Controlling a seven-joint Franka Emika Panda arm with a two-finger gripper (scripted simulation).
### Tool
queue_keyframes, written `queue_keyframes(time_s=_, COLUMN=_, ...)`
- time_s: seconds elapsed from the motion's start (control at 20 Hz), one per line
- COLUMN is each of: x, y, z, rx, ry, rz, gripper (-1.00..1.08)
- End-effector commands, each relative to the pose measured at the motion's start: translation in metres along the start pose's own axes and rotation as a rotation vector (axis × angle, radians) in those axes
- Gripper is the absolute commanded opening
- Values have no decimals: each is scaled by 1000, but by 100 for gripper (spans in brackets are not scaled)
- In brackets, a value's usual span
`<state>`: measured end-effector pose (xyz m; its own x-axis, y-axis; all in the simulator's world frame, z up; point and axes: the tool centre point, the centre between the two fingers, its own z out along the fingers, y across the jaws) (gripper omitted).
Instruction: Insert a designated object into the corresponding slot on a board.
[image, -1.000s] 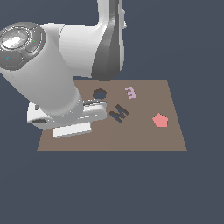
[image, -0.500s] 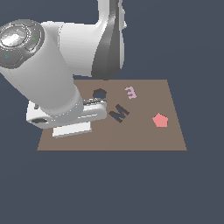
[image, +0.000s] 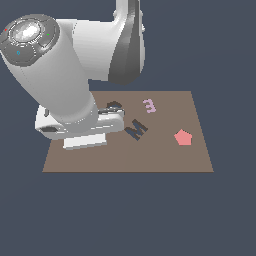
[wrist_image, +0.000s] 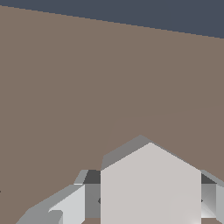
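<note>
The arm (image: 75, 85) bends low, its pincer (wrist_image: 148, 205) fingers pressing inward.

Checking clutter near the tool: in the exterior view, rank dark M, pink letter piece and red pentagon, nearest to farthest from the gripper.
The gripper is mostly in view below the arm.
1. Dark M, just to its exterior view's right.
2. Pink letter piece, farther right, toward the board's back.
3. Red pentagon, far right.

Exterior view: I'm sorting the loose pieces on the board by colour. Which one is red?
The pentagon, lying nearest the exterior view's right edge of the board. The M is dark and the small m is pale pink.
</note>
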<state>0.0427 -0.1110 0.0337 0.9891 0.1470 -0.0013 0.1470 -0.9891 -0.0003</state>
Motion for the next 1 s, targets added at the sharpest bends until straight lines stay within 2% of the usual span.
queue_keyframes(time_s=0.0, x=-8, y=-4, z=-1, rx=0, ry=1, rz=16, gripper=-100)
queue_keyframes(time_s=0.95, x=-94, y=-64, z=-6, rx=0, ry=0, rz=217, gripper=-100)
